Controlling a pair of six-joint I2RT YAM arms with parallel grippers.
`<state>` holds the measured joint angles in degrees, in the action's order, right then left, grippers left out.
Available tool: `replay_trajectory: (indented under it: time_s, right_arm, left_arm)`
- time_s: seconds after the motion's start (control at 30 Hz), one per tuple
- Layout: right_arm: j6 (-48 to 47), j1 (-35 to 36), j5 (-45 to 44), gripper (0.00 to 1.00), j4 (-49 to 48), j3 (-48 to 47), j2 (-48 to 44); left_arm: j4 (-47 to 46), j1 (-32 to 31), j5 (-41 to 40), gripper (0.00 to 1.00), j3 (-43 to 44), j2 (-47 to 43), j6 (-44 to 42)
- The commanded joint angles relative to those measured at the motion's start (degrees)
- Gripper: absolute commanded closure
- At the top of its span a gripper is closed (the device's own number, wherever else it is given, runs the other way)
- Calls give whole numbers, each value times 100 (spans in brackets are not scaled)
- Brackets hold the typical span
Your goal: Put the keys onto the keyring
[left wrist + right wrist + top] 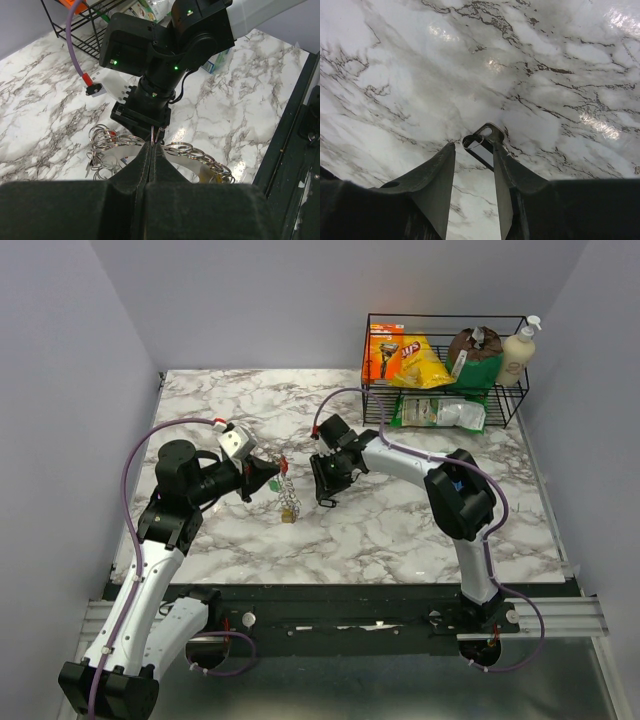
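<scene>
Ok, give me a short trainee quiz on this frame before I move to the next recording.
1. True or false: the left tool is shut on the keyring.
2. Where on the table does the wire basket stand? A near left; B far right; C centre.
3. In its wrist view, what sits between the fingertips of the right tool?
Key: 1 true; 2 B; 3 a key with a small black tag.

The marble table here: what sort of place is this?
Likely a robot test booth: plain walls enclose the marble table, two arms bolted at its edge, a wire basket of groceries.
</scene>
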<state>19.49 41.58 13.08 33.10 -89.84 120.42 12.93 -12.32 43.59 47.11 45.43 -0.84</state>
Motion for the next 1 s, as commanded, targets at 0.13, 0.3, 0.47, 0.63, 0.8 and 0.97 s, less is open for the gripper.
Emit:
replay_trajectory:
  time_s: [0.13, 0.3, 0.47, 0.63, 0.8, 0.97]
  right_arm:
    - [-59, 96, -192, 54, 126, -121, -81]
    - [-24, 113, -104, 60, 118, -174, 43]
    - [-41, 122, -78, 70, 126, -200, 60]
    - [-50, 131, -7, 74, 144, -270, 122]
    - [-59, 157, -113, 77, 232, -306, 184]
    - [-76, 166, -201, 76, 302, -332, 210]
  left_arm:
    - [-282, 54, 211, 100, -18, -104, 5]
    - [-273, 54, 220, 100, -18, -122, 5]
    - [-282, 54, 220, 100, -18, -122, -4]
    - [-282, 63, 220, 100, -18, -131, -13]
    - [-282, 63, 220, 100, -9, -140, -21]
    - [-273, 63, 246, 100, -9, -157, -21]
